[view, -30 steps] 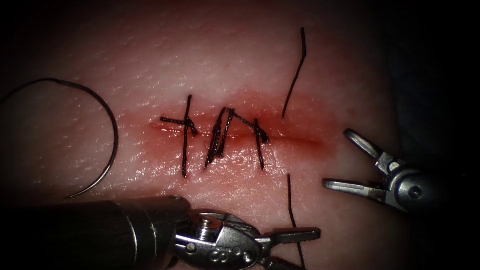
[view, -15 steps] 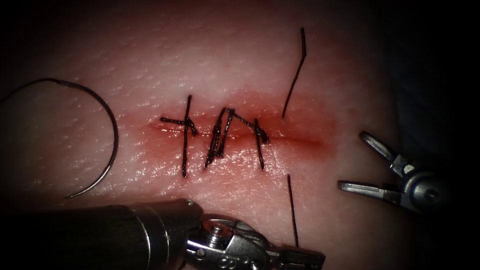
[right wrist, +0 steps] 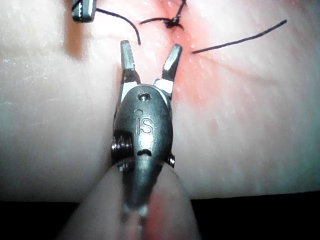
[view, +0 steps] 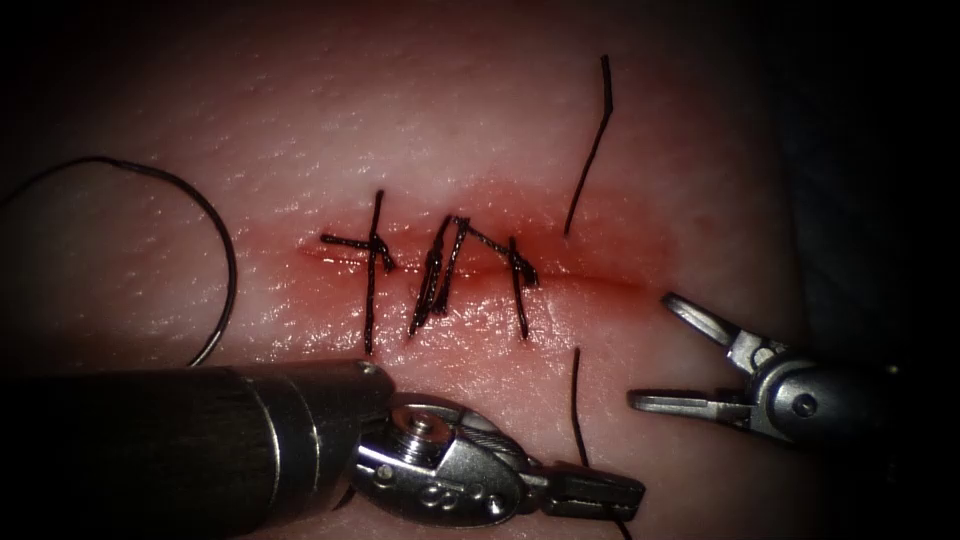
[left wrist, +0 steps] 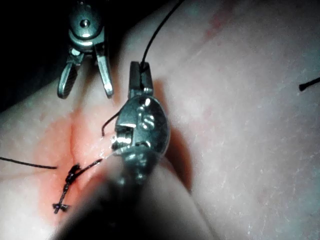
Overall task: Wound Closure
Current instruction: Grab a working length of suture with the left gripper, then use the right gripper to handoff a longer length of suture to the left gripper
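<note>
Needle [view: 215, 260]: lying free on the tissue [view: 480, 110] well left of the cut [view: 590, 282], not in the tissue, held by neither tool.
Left end effector [view: 600, 492]: nearest, below the cut, jaws pressed together pinching the thread [view: 577, 405] that rises from the tissue just under the cut's right part.
Right end effector [view: 668, 352]: right of the cut's end, jaws spread, holding nothing.
Stitches [view: 440, 270]: dark, crossing the cut's left and middle stretch.
Thread tail [view: 592, 150]: farthest, running up from above the cut.

bare tissue [view: 300, 110] above cut [view: 590, 282], left claw [view: 600, 492] crowding below
</note>
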Tool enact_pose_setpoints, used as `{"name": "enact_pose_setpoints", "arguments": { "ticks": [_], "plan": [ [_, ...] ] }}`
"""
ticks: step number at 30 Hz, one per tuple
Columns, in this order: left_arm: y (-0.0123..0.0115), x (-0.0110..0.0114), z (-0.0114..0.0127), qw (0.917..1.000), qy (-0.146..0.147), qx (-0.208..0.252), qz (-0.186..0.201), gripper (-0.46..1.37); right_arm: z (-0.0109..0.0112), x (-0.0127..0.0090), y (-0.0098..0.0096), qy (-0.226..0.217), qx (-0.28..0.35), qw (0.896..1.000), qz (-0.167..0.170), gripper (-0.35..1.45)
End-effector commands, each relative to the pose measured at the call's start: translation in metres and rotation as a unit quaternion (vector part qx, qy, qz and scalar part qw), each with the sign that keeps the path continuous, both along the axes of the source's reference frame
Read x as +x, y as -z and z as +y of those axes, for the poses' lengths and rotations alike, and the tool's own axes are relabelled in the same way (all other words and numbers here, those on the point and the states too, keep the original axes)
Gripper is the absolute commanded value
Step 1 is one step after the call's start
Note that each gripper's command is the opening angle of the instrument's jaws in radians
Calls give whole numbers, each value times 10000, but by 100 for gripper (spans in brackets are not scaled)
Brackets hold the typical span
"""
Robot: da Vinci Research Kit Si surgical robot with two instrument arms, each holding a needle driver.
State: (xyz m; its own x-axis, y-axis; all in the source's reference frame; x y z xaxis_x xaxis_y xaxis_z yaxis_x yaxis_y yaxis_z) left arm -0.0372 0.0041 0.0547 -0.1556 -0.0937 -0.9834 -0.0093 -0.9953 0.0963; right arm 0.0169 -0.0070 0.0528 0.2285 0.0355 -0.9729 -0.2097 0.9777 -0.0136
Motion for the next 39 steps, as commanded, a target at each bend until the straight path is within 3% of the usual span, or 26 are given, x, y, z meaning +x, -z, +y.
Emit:
{"name": "enact_pose_setpoints", "arguments": {
  "ticks": [1,9,23,33,37,39],
  "plan": [
    [2,0,6,10000,-36,29,-13,-35,1,0,-1,67,-32,10000,23,108],
    [5,1,22,9998,-145,80,-136,-35,1,10,-1,316,-198,9992,137,106],
    [-5,1,28,9989,-227,314,-271,-35,11,41,-3,942,-316,9935,546,98],
    [-4,1,26,9988,-226,338,-275,-35,11,56,-2,1025,-318,9924,609,90],
    [-4,1,24,9988,-227,331,-274,-35,12,59,-1,1015,-307,9925,605,74],
    [-4,1,24,9987,-221,360,-273,-35,12,59,0,1030,-305,9923,616,49]
  ]
}}
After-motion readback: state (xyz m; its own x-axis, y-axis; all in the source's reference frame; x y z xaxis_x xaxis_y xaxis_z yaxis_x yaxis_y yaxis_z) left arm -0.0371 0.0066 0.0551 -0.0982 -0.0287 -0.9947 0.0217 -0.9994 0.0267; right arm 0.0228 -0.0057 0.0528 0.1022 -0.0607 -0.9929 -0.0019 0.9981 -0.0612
